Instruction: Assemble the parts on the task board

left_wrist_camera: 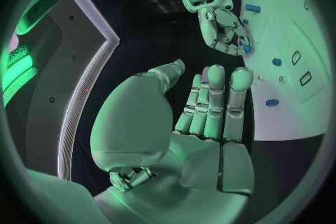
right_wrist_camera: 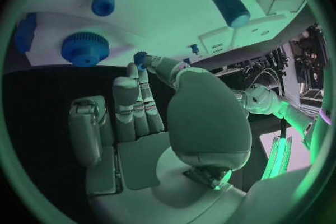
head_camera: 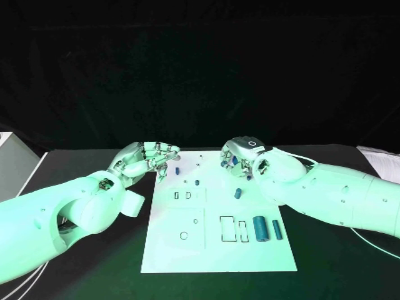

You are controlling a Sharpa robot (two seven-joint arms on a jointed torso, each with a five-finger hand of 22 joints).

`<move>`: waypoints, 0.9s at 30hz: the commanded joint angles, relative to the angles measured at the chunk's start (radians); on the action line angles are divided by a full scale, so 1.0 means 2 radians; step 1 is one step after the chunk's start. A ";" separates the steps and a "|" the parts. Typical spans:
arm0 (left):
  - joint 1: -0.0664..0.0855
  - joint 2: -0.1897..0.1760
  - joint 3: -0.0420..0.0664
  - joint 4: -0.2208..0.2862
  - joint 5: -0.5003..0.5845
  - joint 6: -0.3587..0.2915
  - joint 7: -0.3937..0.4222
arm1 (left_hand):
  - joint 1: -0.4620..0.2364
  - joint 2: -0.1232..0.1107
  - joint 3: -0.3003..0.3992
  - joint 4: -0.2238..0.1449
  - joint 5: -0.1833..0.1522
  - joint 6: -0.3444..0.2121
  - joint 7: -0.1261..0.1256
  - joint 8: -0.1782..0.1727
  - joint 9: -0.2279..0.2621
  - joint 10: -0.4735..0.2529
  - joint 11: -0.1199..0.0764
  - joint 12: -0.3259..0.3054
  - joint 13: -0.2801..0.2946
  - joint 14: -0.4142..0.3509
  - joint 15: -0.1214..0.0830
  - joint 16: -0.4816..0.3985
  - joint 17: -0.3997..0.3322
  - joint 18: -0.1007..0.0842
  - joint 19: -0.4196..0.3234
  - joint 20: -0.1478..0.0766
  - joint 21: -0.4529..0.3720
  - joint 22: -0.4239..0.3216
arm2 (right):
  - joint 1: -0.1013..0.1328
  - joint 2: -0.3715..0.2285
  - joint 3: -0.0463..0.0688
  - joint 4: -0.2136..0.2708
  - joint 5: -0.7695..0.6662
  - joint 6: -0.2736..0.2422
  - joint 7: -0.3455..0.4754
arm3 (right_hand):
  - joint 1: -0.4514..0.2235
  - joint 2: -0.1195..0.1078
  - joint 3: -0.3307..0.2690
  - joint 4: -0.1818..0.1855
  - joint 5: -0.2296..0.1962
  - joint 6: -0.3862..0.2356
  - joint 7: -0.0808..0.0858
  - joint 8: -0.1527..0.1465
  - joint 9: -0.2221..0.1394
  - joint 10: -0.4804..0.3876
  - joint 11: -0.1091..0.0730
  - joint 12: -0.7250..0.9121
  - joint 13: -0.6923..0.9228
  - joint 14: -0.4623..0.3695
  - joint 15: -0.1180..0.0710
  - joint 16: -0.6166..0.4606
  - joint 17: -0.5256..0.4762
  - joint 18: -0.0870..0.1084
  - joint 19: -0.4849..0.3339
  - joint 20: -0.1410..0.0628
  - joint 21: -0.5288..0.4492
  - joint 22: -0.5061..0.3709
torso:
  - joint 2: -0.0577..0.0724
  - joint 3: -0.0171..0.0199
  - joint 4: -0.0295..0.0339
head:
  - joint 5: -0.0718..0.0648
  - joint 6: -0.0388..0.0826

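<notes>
The white task board (head_camera: 216, 247) lies in the middle of the table. My right hand (head_camera: 246, 156) hovers over the board's far right corner and pinches a small blue gear (right_wrist_camera: 140, 57) between thumb and a finger; the left wrist view also shows blue at those fingertips (left_wrist_camera: 243, 42). My left hand (head_camera: 149, 159) hangs at the board's far left corner, fingers straight and close together, holding nothing (left_wrist_camera: 210, 106). Blue parts lie on the board: a small peg (head_camera: 175, 170), another (head_camera: 198, 182), a short cylinder (head_camera: 239, 194), and two larger cylinders (head_camera: 260, 229) (head_camera: 277, 229).
A larger blue gear (right_wrist_camera: 85, 49) and a round blue peg (right_wrist_camera: 103, 3) stand on the board near my right hand. A pale box (head_camera: 4, 164) sits at the table's far left. White cables (head_camera: 385, 240) trail on the right.
</notes>
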 commanded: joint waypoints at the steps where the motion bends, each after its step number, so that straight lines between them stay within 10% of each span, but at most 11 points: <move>1: 0.000 -0.001 0.000 0.001 -0.001 0.005 0.004 | -0.001 0.002 0.003 0.000 -0.002 -0.004 0.003 0.000 0.000 -0.003 0.002 -0.003 -0.001 0.001 0.003 -0.003 -0.001 0.010 -0.004 -0.001 -0.003 0.000 | 0.001 0.007 0.000 -0.002 -0.011 -0.023 -0.010 | 0.000 0.004 0.002 0.000 0.001 0.002 0.000 0.001 0.000 0.005 0.000 -0.003 0.000 0.000 -0.002 0.001 -0.001 -0.003 0.042 -0.004 0.000 0.115 | 0.000 -0.0003 0.0001 | -0.001 0.001; 27: 0.001 -0.001 0.001 0.007 -0.001 0.007 0.003 | -0.001 0.002 0.003 0.000 -0.002 -0.004 0.003 0.000 0.000 -0.003 0.002 -0.003 -0.001 0.001 0.003 -0.003 -0.001 0.010 -0.004 -0.001 -0.003 0.000 | 0.004 0.087 0.004 -0.082 -0.007 -0.038 -0.004 | -0.001 0.002 0.002 -0.001 0.002 0.001 0.000 0.000 0.000 0.005 0.001 -0.005 -0.002 -0.001 -0.002 0.000 -0.004 -0.002 0.041 -0.004 -0.002 0.113 | 0.004 -0.0015 0.0029 | 0.001 0.004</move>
